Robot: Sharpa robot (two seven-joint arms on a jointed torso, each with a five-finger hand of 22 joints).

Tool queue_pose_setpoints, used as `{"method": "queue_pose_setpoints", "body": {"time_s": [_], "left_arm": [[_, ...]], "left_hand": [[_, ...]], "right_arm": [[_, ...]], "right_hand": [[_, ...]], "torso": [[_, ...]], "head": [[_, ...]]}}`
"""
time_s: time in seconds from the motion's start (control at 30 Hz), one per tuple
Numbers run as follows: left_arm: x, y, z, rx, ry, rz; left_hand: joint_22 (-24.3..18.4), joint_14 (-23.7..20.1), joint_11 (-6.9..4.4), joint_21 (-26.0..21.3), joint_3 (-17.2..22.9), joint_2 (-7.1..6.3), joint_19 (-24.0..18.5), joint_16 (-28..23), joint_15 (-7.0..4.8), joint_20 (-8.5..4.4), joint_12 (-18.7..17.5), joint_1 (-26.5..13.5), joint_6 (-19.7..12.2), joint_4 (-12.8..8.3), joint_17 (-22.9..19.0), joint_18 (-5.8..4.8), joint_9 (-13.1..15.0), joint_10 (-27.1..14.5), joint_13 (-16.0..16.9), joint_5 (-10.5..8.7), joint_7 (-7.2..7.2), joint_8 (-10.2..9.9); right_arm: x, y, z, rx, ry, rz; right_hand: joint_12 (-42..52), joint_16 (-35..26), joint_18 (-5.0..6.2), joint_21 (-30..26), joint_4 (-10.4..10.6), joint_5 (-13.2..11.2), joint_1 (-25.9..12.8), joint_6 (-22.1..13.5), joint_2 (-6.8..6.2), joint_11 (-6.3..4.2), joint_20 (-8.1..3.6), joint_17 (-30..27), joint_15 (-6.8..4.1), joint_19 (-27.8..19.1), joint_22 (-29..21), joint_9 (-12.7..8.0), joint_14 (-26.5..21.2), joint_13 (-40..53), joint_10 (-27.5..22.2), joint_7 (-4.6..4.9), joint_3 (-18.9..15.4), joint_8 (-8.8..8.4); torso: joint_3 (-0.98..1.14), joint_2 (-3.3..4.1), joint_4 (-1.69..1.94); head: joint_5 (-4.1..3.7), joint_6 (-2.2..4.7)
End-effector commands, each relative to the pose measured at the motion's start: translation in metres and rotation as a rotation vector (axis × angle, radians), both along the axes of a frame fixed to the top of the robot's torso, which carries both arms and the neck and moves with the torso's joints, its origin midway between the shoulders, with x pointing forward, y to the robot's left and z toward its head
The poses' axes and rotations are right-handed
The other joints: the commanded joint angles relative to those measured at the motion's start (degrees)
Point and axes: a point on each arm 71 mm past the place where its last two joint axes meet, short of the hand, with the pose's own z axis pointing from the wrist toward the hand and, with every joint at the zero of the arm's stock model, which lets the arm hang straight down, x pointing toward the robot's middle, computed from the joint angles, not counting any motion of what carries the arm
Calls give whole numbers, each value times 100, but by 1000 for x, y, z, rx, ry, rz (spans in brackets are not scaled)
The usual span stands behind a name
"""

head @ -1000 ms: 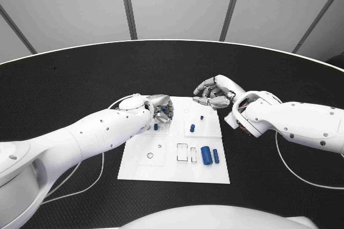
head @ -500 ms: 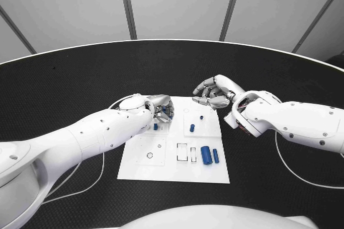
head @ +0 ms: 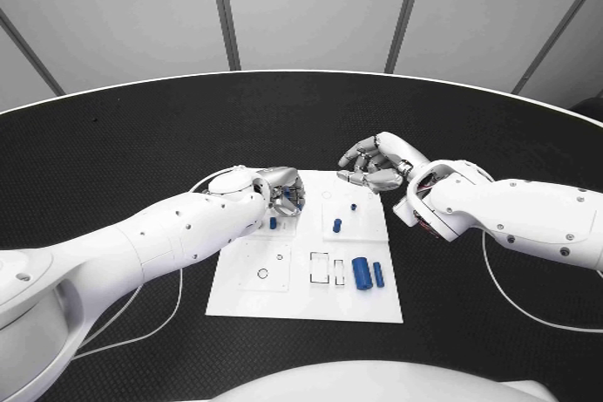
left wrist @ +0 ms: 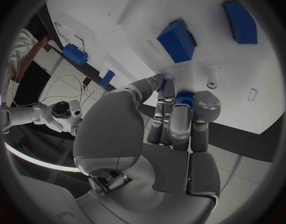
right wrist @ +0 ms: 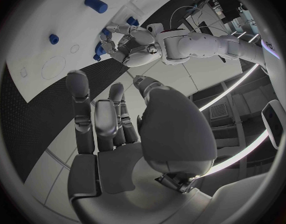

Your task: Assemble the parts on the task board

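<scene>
The task board (head: 308, 284), a white plate, lies at the centre of the black table (head: 125, 140). The left hand (head: 279, 193) sits over the board's far left corner. In the left wrist view its fingers (left wrist: 180, 119) lie curled together, and a small blue part (left wrist: 185, 95) is pinched at the fingertips, just above the white surface. Two further blue blocks (left wrist: 176, 40) stand on the board beyond the fingers in that view.

The right hand (head: 377, 165) hovers at the board's far edge, right of centre. The right wrist view shows its fingers (right wrist: 96, 117) extended and slightly apart, with nothing between them.

In the head view, a blue peg (head: 337, 224) stands in the raised plate on the far half of the board. A large blue cylinder (head: 361, 272) lies beside a slimmer blue bar (head: 378, 274) on the near right. A blue piece (head: 273, 222) sits just near of the left hand.

No legible writing, brand or label appears on the board or parts
</scene>
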Motion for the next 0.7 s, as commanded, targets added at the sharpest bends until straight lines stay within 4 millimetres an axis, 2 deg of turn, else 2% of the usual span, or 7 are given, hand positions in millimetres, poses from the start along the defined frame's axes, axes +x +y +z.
{"method": "queue_pose_setpoints", "body": {"time_s": [0.03,0.7], "left_arm": [[0,1,0,-2,-2,2],[-4,14,2,-24,21,28]], "left_hand": [[14,16,-4,27,72,38,46,24,-40,13,16,88,51,-22,25,-101,17,49,-547,-4,9,-19],[29,7,8,42,97,-28,50,18,-28,23,4,27,92,-63,-62,-104,37,84,-522,-16,24,-49]], "right_arm": [[0,0,0,0,0,0],[1,-1,0,-1,-1,-1]], "right_hand": [[20,-20,76,-8,-2,37,8,40,-40,4,-16,5,-29,43,6,8,14,7,48,-16,39,38],[22,-20,75,-15,-3,38,6,43,-40,3,-18,10,-30,49,2,9,16,3,53,-17,44,40]], "torso": [[-3,5,-1],[-10,-8,11]], "head": [[3,8],[21,49]]}}
